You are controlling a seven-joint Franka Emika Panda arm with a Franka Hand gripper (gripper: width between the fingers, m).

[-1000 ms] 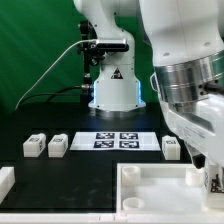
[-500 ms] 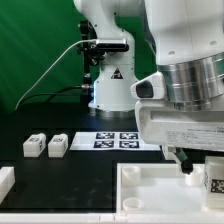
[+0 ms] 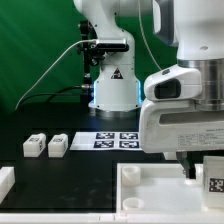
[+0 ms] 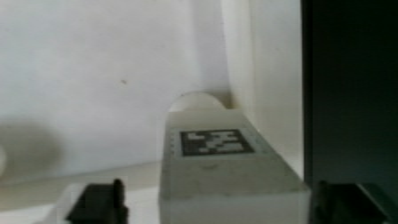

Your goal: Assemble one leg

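Note:
My gripper (image 3: 205,176) is at the exterior view's right, over the large white tray (image 3: 150,178). It is open around a leg (image 3: 214,179), a small white block whose tag faces the camera. In the wrist view the leg (image 4: 217,150) runs between the dark fingers (image 4: 98,202), with its tag up, and the gripper (image 4: 217,208) sits low over the tray's white surface. Two more legs (image 3: 34,145) (image 3: 57,146) lie side by side on the black table at the exterior view's left.
The marker board (image 3: 118,140) lies flat behind the tray. The robot base (image 3: 110,85) stands at the back. A white part (image 3: 5,180) sits at the lower left corner. The tray's raised walls surround the gripper.
The arm has swung toward the exterior view's left and nearer the camera. Its body now hides the leg that lay right of the marker board. The leg between the fingers stays in the tray.

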